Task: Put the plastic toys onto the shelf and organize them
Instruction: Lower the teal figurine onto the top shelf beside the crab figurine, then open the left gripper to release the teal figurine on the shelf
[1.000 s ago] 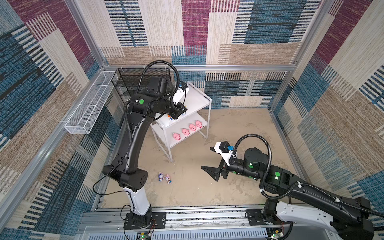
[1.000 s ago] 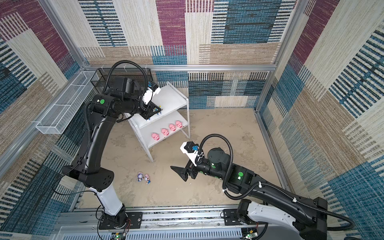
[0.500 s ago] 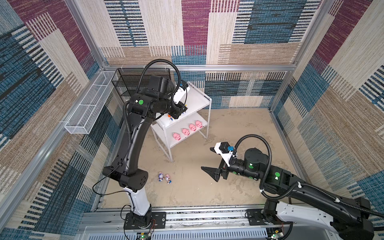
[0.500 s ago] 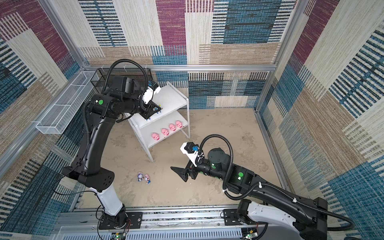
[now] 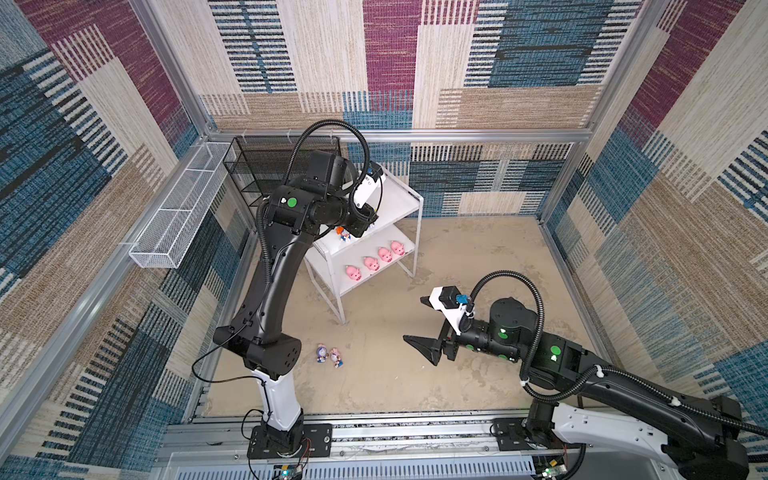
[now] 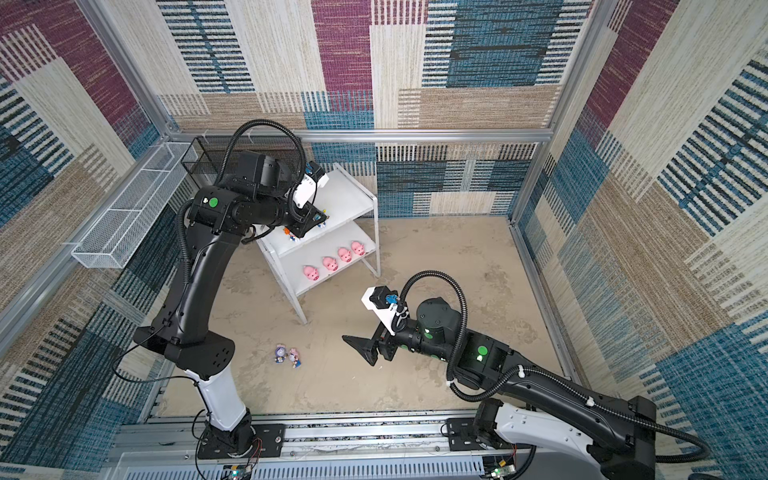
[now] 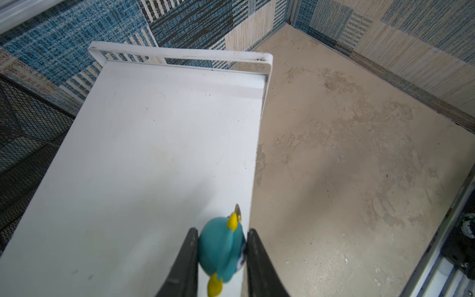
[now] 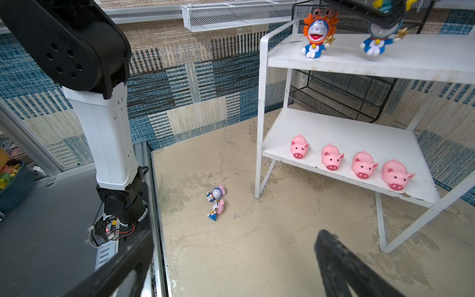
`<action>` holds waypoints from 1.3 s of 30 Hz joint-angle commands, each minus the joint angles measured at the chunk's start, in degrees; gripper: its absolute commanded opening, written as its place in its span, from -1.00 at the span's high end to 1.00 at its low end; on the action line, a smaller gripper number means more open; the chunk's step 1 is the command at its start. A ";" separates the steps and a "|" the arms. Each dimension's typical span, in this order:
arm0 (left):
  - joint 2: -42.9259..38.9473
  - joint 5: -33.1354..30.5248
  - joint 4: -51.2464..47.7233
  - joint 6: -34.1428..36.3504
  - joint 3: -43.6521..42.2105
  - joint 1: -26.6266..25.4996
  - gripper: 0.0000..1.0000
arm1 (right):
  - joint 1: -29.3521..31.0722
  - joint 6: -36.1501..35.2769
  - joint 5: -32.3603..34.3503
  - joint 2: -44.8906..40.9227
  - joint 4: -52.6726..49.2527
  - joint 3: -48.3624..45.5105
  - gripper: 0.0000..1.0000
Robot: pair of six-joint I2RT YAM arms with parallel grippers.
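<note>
Got the left gripper (image 7: 222,237) clenched on a blue-hooded figurine (image 7: 221,250), with a finger (image 7: 187,257) pressed to each side of the hood and yellow bits poking out past the grip. Holding it over the top board (image 7: 141,154) of the white shelf (image 5: 399,203), right by the long front edge. Can't tell from the right wrist view about contact between feet and board: touching or just above. On the same board, toward the end corner, seeing an orange-hooded figurine (image 8: 317,33) standing upright, facing out, near the held one but not touching it.

Down on the lower board (image 8: 341,128), got four pink pigs (image 8: 331,157) lined up in a row along the front edge, snouts pointing outward, small gaps between neighbours.

On the sandy floor (image 5: 478,249), spotting a purple-hooded figurine (image 5: 321,353) and a pink-hooded figurine (image 5: 336,357) lying right against each other, out in front of the shelf, clear of its legs and close to the left arm's base.

Over on the other side, got the right gripper (image 8: 235,235) spread wide with nothing in it, hovering over the floor, well apart from the shelf and from the two floor toys.

Behind the shelf, also seeing a black mesh rack (image 5: 270,166), plus a long white wire basket (image 5: 174,224) along the left wall.
</note>
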 commanded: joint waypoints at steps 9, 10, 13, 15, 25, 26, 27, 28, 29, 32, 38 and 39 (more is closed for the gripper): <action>-0.09 -1.27 -0.40 0.55 -1.22 0.09 0.74 | 0.03 -0.26 -1.32 0.58 2.53 -0.06 -1.00; -0.14 -1.35 -0.39 0.67 -1.44 0.12 0.74 | 0.03 -0.23 -1.50 0.62 2.58 0.00 -1.00; -0.24 -1.71 -0.41 0.71 -1.99 0.19 0.74 | 0.03 -0.17 -1.67 0.64 2.71 0.00 -1.00; -0.26 -1.67 -0.38 0.84 -2.28 0.23 0.74 | 0.02 -0.12 -1.77 0.64 2.62 0.00 -1.00; -0.36 -1.76 -0.36 0.67 -2.27 0.23 0.66 | 0.04 -0.25 -2.05 0.57 2.58 -0.03 -1.00; -0.39 -1.85 -0.36 0.66 -2.28 0.26 0.63 | 0.04 -0.26 -2.04 0.57 2.63 -0.08 -1.00; -0.42 -1.94 -0.39 0.75 -2.28 0.24 0.60 | 0.03 -0.25 -2.07 0.57 2.63 -0.08 -1.00; -0.50 -1.97 -0.36 0.75 -2.31 0.27 0.57 | 0.04 -0.26 -2.09 0.62 2.62 -0.15 -1.00; -0.48 -2.06 -0.41 0.73 -2.28 0.24 0.55 | -0.02 -0.23 -2.11 0.57 2.71 -0.17 -1.00; -0.55 -2.14 -0.41 0.67 -2.25 0.25 0.48 | 0.02 -0.12 -2.20 0.55 2.78 -0.40 -1.00; -0.53 -2.40 -0.35 0.65 -2.06 0.26 0.33 | 0.03 -0.17 -2.21 0.29 2.85 -0.65 -1.00; -0.54 -2.54 -0.40 0.64 -1.93 0.25 0.29 | 0.01 -0.20 -2.30 0.33 2.93 -0.67 -1.00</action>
